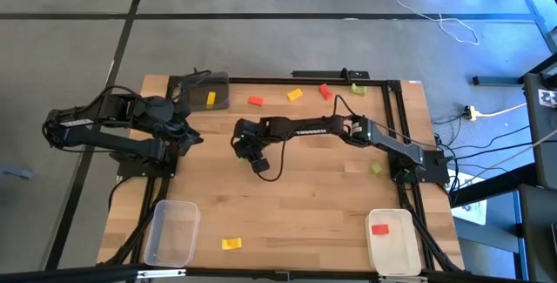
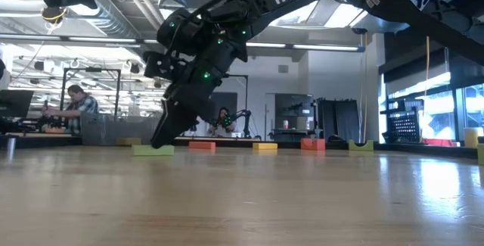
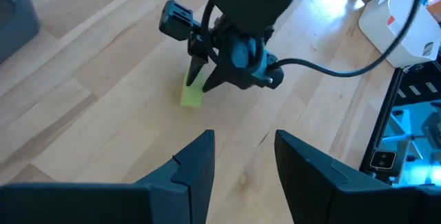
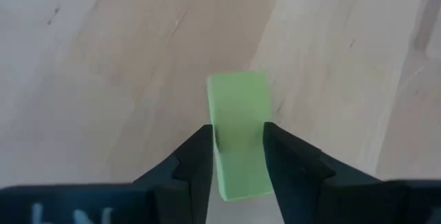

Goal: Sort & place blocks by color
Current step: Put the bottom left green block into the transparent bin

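Note:
A light green block (image 4: 238,114) lies on the wooden table near its middle; it also shows in the left wrist view (image 3: 191,95) and the low view (image 2: 153,150). My right gripper (image 1: 247,154) reaches down over it and is shut on it. My left gripper (image 3: 244,145) is open and empty, hovering to the left of the block (image 1: 193,135). Other blocks lie loose: red (image 1: 255,101), yellow (image 1: 295,95), red (image 1: 325,90) and green (image 1: 358,87) along the far edge, green (image 1: 377,168) at the right, yellow (image 1: 231,244) at the front. My right gripper pinches the light green block by its two long sides (image 4: 219,131) between its two fingers. The fingers (image 2: 162,134) come from above, slanting down, and lie along the block. The block rests flat with its underside on the table.
A dark bin (image 1: 218,81) at the far left holds a yellow block (image 1: 210,98). A clear bin (image 1: 171,231) stands at the front left. A white bin (image 1: 392,246) at the front right holds a red block (image 1: 379,228). A black cable (image 1: 278,165) trails by the right gripper.

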